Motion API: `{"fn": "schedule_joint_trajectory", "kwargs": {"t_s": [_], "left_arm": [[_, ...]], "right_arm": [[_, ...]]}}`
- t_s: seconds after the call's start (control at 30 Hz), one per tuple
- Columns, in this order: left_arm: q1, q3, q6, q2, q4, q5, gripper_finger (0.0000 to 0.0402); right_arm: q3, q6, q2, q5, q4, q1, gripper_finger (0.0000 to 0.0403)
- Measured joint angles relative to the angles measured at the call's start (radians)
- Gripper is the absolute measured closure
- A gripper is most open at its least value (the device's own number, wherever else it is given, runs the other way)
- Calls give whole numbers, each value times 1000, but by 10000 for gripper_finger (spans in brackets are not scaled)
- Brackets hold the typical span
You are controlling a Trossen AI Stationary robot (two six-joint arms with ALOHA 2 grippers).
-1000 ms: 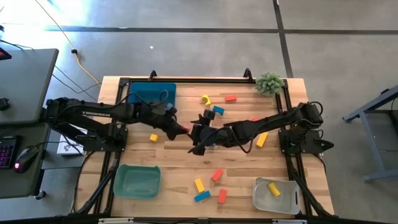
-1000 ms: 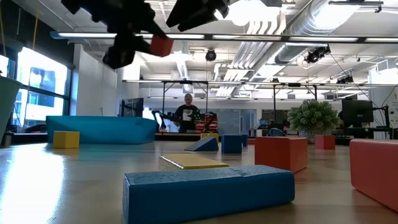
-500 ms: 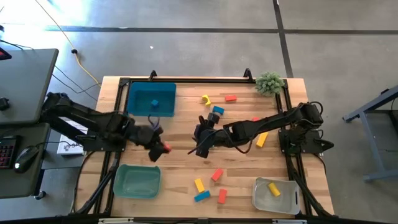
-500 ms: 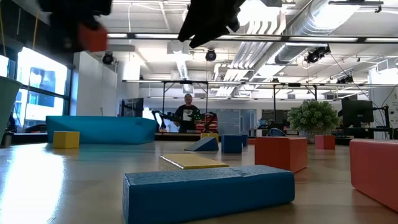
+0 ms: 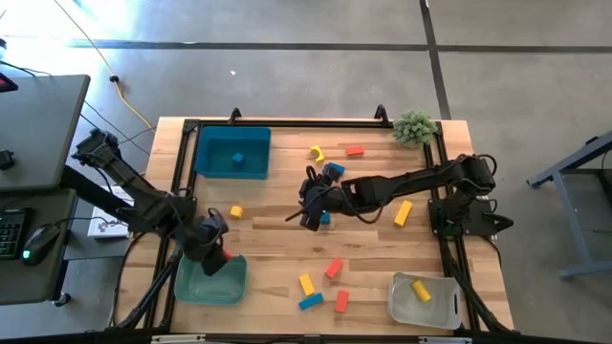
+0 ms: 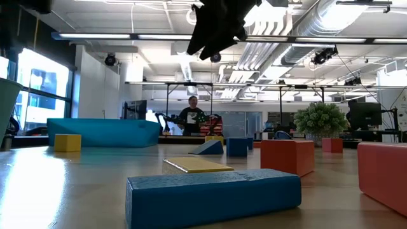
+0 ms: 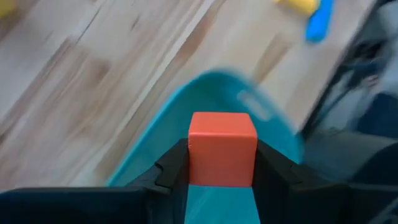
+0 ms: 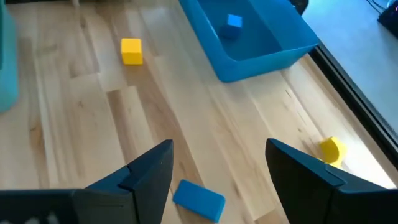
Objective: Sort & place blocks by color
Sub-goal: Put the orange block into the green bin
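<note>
- The left arm is seen stretched from its base at the table's left edge, bent toward the near-left part of the table.
- The left gripper (image 5: 216,253) is held over that corner, its fingers (image 7: 171,168) pressed against two opposite sides of a red-orange cube (image 7: 222,149).
- The right arm is extended from its base at the right edge, reaching across to the middle of the table.
- The right gripper (image 5: 311,203) is held above the tabletop, its two fingers (image 8: 149,168) spread wide apart with nothing between them.
- In the low view, the right gripper is seen hanging high against the ceiling lights.
</note>
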Motion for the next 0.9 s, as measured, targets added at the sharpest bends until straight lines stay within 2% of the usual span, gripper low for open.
{"fn": "schedule_joint_trajectory", "kwargs": {"t_s": [0.1,0.3,0.57,0.77,0.9], "left_arm": [[-54,-3,-40,35,-76,28,295],[-110,-38,-41,117,-52,74,282],[-119,-39,70,219,-47,131,276],[-119,-39,125,241,-46,151,273],[-119,-39,160,243,-48,184,257]], "right_arm": [[0,37,0,-13,-2,-18,159],[0,76,0,-35,-2,-40,159],[0,102,0,-29,-2,-40,159],[0,144,0,-26,-2,-41,159],[0,177,0,-15,-10,-47,159]]}}
